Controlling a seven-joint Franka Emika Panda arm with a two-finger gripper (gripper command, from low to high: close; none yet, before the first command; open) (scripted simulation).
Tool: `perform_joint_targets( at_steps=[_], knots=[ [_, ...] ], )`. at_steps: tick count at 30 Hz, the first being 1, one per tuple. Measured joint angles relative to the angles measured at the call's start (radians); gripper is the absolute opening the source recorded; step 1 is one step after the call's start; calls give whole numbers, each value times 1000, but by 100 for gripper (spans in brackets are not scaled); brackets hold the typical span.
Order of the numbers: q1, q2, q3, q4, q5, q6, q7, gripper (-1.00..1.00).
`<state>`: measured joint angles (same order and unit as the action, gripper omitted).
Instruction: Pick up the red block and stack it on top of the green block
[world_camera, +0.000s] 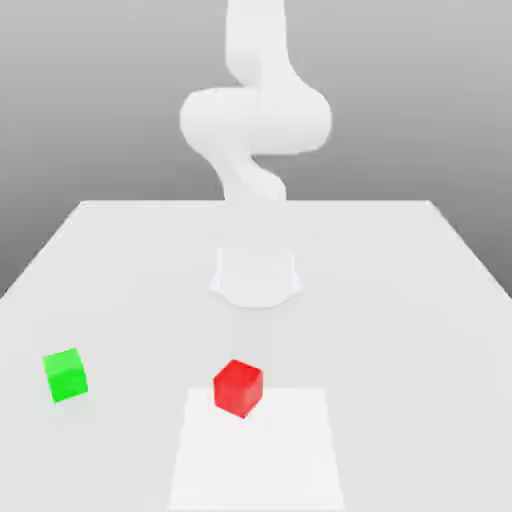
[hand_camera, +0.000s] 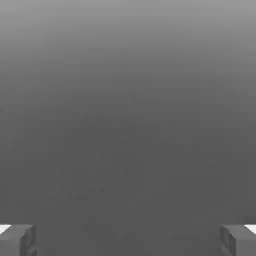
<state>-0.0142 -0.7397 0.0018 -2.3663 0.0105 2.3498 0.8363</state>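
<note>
green block (world_camera: 66, 375): sits on the white table (world_camera: 420, 300) toward the exterior view's left, well apart from the arm and clear of everything else.
red block (world_camera: 238, 388): rests on the table near the middle of the exterior view, partly over the corner of a paler square patch (world_camera: 258, 450); it lies to the right of the green block, well apart from it, one corner turned toward the camera.
Franka arm (world_camera: 255, 120): rises behind both blocks from its round base (world_camera: 256, 278), folded high over the table; the red block lies almost straight out in front of the base, the green block off to one side.
gripper (hand_camera: 128, 240): fingers (hand_camera: 17, 240) spread wide, one at each lower corner of the hand view, nothing between them.
key relation: judging from the two views, the red block lies below and ahead of the gripper, so the next move is likely a reach forward and down, with the wrist turned to meet the cube's flat faces.
hard to make out: the hand view offers plain grey beyond the fingers, so the gripper's line to either block cannot be read from it; in the exterior view the arm's top is cut off and its white links blur into the background.
</note>
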Motion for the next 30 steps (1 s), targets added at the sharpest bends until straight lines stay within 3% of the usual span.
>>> perform_joint_targets(
  at_steps=[16,23,24,30],
  knots=[
    [-110,515,65,-520,27,409,343,0],
    [-106,870,33,-545,-46,693,447,0],
    [-94,902,21,-541,-51,720,452,-100],
    [-90,918,15,-539,-57,736,457,-100]
  ],
)
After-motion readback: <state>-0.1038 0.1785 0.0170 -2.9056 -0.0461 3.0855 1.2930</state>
